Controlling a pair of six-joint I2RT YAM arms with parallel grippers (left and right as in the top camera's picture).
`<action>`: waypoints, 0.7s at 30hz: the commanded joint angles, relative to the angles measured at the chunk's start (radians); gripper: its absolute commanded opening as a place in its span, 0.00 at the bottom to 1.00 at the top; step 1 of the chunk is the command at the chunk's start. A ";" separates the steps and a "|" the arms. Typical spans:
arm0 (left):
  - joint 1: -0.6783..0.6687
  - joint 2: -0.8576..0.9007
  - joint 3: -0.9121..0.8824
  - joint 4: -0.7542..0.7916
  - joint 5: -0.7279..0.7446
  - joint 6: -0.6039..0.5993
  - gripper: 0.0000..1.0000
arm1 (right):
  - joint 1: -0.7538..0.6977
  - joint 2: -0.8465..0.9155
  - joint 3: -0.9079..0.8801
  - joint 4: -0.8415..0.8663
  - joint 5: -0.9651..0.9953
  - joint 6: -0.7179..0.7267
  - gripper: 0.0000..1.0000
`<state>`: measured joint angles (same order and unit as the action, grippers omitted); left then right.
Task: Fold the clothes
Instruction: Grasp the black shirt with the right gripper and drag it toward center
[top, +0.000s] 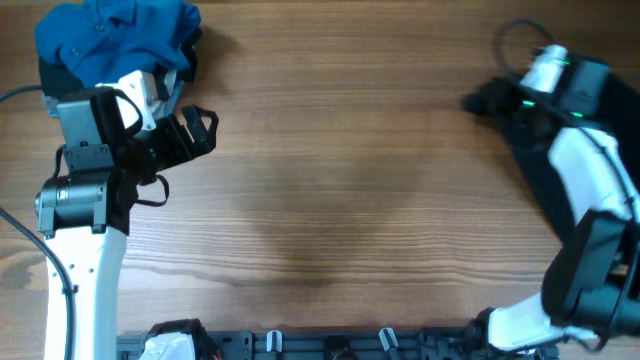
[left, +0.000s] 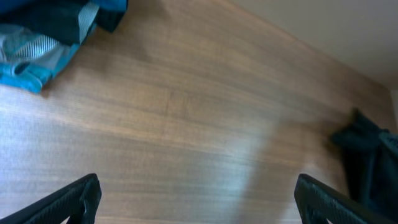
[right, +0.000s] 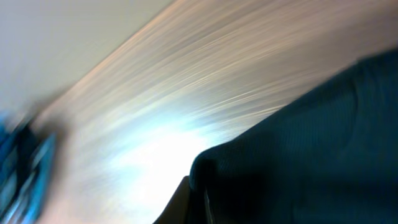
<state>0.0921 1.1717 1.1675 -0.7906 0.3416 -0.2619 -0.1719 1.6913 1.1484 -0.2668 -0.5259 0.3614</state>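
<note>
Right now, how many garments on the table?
At least 3: blue shirt bunched at the far left corner with other clothing under it, black T-shirt at the right edge. More may hide under the blue one.

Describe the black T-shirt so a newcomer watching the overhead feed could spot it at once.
Start at the brown wooden table and go to its right edge, where the white-and-black right arm reaches in. The plain black soft-fabric T-shirt hangs from that arm's closed gripper. Unlike the bright blue shirt heaped at the far left corner, it is dark and unpatterned.
</note>
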 joint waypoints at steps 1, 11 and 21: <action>-0.004 -0.008 0.022 0.031 -0.003 -0.007 1.00 | 0.276 -0.047 0.012 -0.070 -0.069 0.005 0.04; -0.004 -0.082 0.023 0.088 -0.055 -0.004 1.00 | 0.788 -0.080 0.011 -0.213 0.176 -0.072 0.43; -0.004 -0.090 0.022 0.096 -0.055 -0.009 1.00 | 0.327 -0.325 0.011 -0.529 0.422 0.159 0.84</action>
<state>0.0921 1.0878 1.1687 -0.7017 0.2958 -0.2619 0.3271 1.4174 1.1549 -0.7208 -0.1993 0.4168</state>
